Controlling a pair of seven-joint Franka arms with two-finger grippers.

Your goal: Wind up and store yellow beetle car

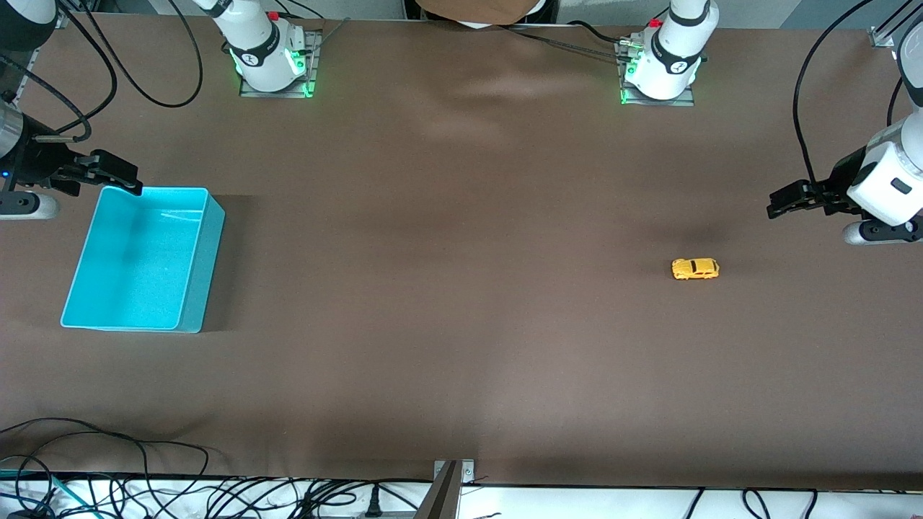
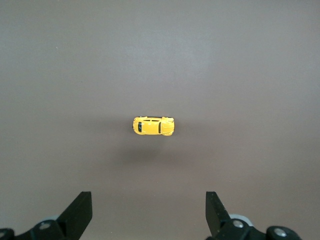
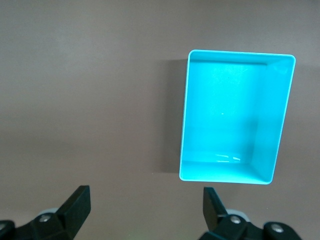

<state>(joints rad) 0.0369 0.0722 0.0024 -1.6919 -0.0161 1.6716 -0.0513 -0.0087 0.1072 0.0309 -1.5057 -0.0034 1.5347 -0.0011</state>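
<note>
Just car (image 1: 695, 269) — below left gripper (image 1: 782, 200)

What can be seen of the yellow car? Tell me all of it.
The car is a tiny yellow-orange toy with a rounded beetle body, dark windows and small dark wheels; it looks glossy, like plastic or painted metal. It rests on its wheels on the brown table, toward the left arm's end. Nothing touches it but the table.

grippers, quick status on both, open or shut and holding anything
Left gripper: jaws open, holding nothing, up over the table near the yellow beetle car.
Right gripper: jaws open, holding nothing, up by the turquoise bin.
</note>
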